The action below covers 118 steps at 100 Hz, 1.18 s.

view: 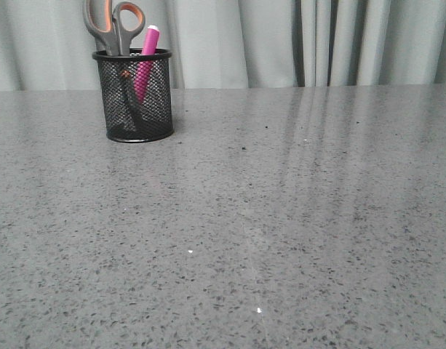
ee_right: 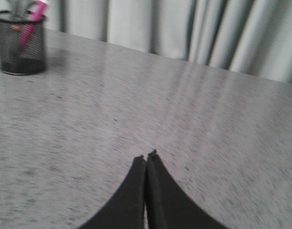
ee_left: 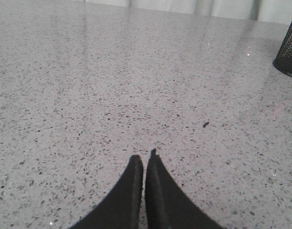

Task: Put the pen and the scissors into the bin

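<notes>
Both grippers sit closed on nothing: the left gripper shows its two dark fingers pressed tip to tip above bare speckled desk, and the right gripper looks the same in its own wrist view, neither one touching any object. Neither arm appears in the front view, so both seem to be pulled back toward the near edge. The bin stands upright near the far left corner of the desk, close to the curtain, and it already holds both things. The scissors stand blades down inside it with the grey-and-orange handle loops rising above the rim, and the pen leans beside them, its long axis nearly upright and its pink tip poking just over the rim — the two lie close together in the cup, though I cannot tell whether they touch. From each hand the bin lies well apart, away toward the far edge; the left wrist view catches only a sliver of its base, while the right wrist view sees it whole, farther off. By my judgement the task looks finished, with no further reach needed — the left arm would be the nearer one if anything needed straightening
</notes>
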{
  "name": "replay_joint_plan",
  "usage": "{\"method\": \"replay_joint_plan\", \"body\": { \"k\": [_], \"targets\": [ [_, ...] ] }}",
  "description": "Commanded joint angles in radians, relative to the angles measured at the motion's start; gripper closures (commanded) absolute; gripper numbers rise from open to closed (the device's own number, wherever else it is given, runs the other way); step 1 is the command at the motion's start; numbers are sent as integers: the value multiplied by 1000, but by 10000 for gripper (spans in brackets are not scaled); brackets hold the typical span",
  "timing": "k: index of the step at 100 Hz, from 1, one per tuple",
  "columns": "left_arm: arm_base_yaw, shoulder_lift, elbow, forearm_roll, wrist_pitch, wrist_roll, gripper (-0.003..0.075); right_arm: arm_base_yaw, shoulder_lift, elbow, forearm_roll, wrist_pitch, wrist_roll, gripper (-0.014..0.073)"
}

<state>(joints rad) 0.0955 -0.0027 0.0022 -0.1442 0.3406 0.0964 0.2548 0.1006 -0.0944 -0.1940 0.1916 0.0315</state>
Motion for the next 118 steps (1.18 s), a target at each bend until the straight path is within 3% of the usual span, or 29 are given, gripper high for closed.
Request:
{"method": "replay_joint_plan", "body": {
  "k": [1, 19, 43, 118],
  "targets": [
    [1, -33, 44, -5, -38, -7, 739, -103, 13, 32, 65, -172, -50, 662],
    [1, -33, 44, -5, -38, -7, 739, -188, -46, 122, 97, -182, -50, 662],
    [1, -33, 44, -5, -40, -7, 739, -227, -130, 119, 97, 105, -50, 662],
    [1, -33, 44, -5, -40, -7, 739, -227, -130, 119, 97, 94, -50, 662]
  ]
}}
